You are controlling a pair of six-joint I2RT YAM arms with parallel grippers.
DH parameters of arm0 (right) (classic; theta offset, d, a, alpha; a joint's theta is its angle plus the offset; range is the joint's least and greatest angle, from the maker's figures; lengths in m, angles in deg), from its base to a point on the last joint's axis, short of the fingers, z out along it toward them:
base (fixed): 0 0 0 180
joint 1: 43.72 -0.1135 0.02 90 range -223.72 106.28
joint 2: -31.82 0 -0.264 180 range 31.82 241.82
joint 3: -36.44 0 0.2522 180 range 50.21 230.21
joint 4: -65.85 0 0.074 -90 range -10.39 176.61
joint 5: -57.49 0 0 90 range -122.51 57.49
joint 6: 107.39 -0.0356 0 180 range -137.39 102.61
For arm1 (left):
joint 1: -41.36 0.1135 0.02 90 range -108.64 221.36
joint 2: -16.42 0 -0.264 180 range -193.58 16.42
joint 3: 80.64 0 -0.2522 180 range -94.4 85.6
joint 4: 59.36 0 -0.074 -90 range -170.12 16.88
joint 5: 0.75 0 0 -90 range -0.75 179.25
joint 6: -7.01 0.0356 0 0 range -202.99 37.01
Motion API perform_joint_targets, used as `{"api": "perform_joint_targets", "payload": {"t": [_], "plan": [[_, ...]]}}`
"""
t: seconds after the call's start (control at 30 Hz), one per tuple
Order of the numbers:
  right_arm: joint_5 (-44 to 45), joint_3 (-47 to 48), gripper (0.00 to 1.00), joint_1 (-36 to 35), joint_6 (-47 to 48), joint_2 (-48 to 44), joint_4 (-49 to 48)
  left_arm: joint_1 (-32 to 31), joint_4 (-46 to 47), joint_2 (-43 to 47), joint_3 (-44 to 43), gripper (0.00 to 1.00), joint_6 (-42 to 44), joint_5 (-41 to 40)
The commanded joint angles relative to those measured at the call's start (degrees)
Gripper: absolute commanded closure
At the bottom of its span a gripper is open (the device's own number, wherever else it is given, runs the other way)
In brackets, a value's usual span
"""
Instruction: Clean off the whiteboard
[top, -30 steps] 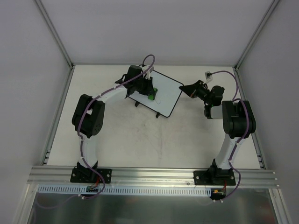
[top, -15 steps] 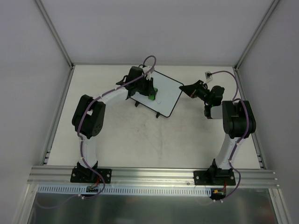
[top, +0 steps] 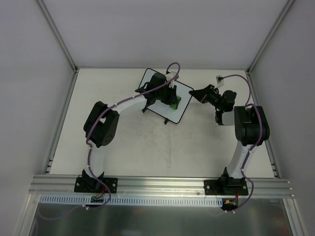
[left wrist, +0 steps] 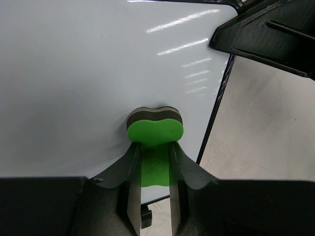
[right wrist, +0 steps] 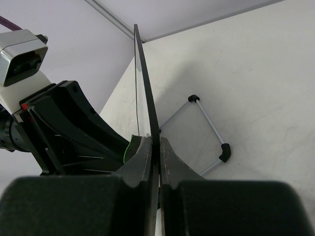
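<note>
Eraser (left wrist: 155,129) pressed to whiteboard (left wrist: 88,73), board edge pinched

Left gripper (left wrist: 154,150), at the bottom centre of its wrist view, is clamped on the green eraser. The lower lengths of its fingers run off the bottom of the frame. The eraser's dark felt layer sits flat against the whiteboard, close to the board's right-hand border in that view. The patch of surface under the felt is hidden.

Right gripper (right wrist: 155,145) is closed on the board's edge. In its own view the board shows edge-on, as a thin dark blade rising from the fingers to the upper middle of the frame, so its face cannot be read there. To the left of the blade, black arm parts block most of the view and only a sliver of green shows. To the right, a thin rod frame (right wrist: 197,128) with black corner pieces sits near the table (top: 147,147); what it belongs to I cannot tell.

From above, the board sits skewed on the table in the upper centre of the frame. The left arm (top: 123,103) covers its middle, leaving the upper-left corner and a lower-right strip in sight. Small black feet (top: 166,122) poke out along its lower-left side. Where it can be seen, the face is glossy white with streaks of reflected light. It has a thin black frame and rounded corners.
</note>
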Motion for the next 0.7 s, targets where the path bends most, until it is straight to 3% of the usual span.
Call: {"api": "perform_joint_targets", "payload": {"t": [0.0,0.33,0.53,0.67], "plan": [[-4.6,0.1,1.00,-1.9,1.6,-2.5,-14.7,-1.2,0.6,-3.8,1.2,1.00,-1.3,-0.8],[-4.6,0.0,1.00,-2.0,1.6,-2.5,-14.7,-1.3,4.9,-1.1,5.7,1.00,-2.4,0.7],[-4.6,-0.1,1.00,-2.0,1.5,-2.5,-14.7,4.3,5.6,1.3,9.7,1.00,-2.8,2.3],[-4.6,0.0,1.00,-2.0,1.5,-2.5,-14.7,7.4,5.6,4.0,13.8,1.00,0.2,-1.1]]}}
